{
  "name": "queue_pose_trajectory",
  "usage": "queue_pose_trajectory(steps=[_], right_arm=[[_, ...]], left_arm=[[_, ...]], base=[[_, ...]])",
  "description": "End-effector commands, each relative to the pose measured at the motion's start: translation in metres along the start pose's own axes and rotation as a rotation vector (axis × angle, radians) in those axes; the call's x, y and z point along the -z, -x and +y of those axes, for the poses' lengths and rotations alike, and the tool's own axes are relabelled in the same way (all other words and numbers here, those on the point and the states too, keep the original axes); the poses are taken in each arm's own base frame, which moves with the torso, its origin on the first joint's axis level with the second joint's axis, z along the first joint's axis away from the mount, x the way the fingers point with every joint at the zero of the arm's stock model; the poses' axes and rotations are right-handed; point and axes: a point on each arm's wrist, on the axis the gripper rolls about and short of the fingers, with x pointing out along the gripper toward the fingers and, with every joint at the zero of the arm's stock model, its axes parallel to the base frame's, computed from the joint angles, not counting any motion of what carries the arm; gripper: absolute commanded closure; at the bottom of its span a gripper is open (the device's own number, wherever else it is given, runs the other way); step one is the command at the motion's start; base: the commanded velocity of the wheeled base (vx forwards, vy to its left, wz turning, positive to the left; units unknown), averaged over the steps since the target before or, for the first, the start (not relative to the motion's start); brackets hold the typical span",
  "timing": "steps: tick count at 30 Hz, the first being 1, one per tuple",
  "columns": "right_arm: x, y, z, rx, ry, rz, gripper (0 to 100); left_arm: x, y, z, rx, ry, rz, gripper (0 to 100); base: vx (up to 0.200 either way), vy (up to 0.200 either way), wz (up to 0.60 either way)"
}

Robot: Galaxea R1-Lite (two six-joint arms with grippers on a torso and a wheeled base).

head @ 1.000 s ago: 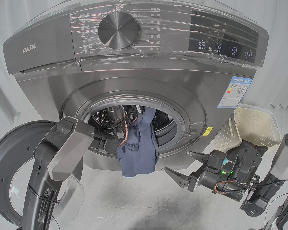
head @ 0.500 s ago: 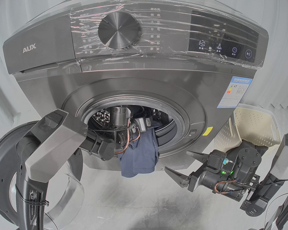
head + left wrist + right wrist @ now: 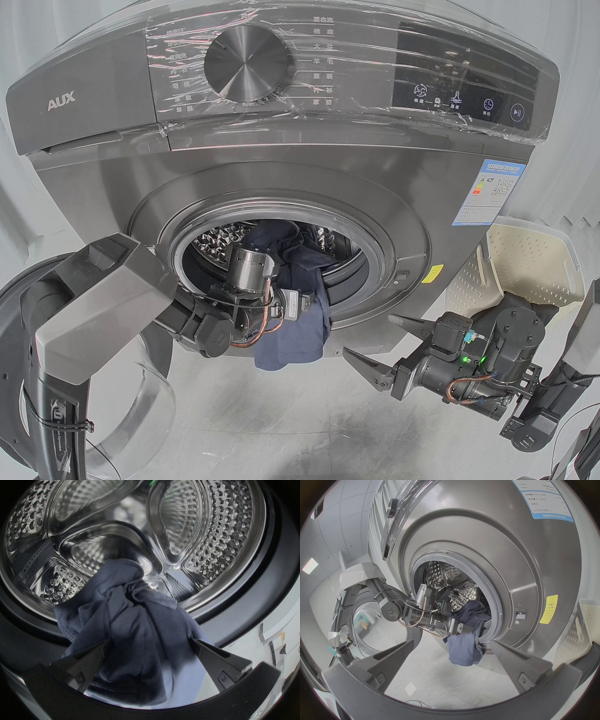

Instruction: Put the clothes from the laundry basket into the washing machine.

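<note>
The left pincer sits at the mouth of the washing machine with its jaws spread wide. They pinch nothing. The navy blue garment lies loose in the gap between them, and whether the cloth brushes the finger pads cannot be told.

Just ahead of this pincer, the garment's upper part is gathered into a knotted bunch that rests inside the steel drum. Beneath the pincer, the rest drapes over the dark rubber door seal and hangs down outside the opening, so the piece is only half loaded.

The cloth looks like thin knit jersey: light, limp and easily folded, with nothing in it to break. It will probably sag and stretch from any single grip point. The weight of the hanging tail could drag the whole piece back over the seal.

The best hold is likely the thick bunch directly ahead of the fingertips, where several layers stack up and a closing grip would get bulk instead of a single slippery ply. Alternatively, the tail below could be gathered and pushed in.

The right pincer is well off to the side, low and near the cream laundry basket. Its jaws are also apart and it carries nothing.
</note>
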Motion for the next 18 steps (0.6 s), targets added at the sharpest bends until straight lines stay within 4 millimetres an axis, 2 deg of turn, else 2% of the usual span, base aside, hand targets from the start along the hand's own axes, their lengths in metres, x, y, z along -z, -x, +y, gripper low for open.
queue_pose_trajectory(steps=[1, 4, 5, 14, 18], right_arm=[[0.0, 0.0, 0.001, -0.002, 0.0, -0.002, 0], [0.0, 0.0, 0.001, -0.002, 0.0, -0.002, 0], [0.0, 0.0, 0.0, -0.001, 0.0, -0.003, 0], [-0.001, -0.001, 0.001, -0.003, 0.001, -0.007, 0], [-0.002, 0.0, 0.0, -0.001, 0.0, -0.009, 0]], left_arm=[[0.007, -0.002, 0.001, -0.009, -0.008, 0.027, 0], [0.014, -0.008, 0.003, -0.015, -0.023, 0.045, 0], [0.015, -0.01, 0.003, -0.016, -0.03, 0.046, 100], [0.008, -0.023, 0.007, -0.014, -0.018, 0.006, 100], [-0.014, -0.034, 0.0, 0.016, 0.065, -0.133, 100]], base=[[0.0, 0.0, 0.0], [0.0, 0.0, 0.0], [0.0, 0.0, 0.0], [0.0, 0.0, 0.0], [0.0, 0.0, 0.0]])
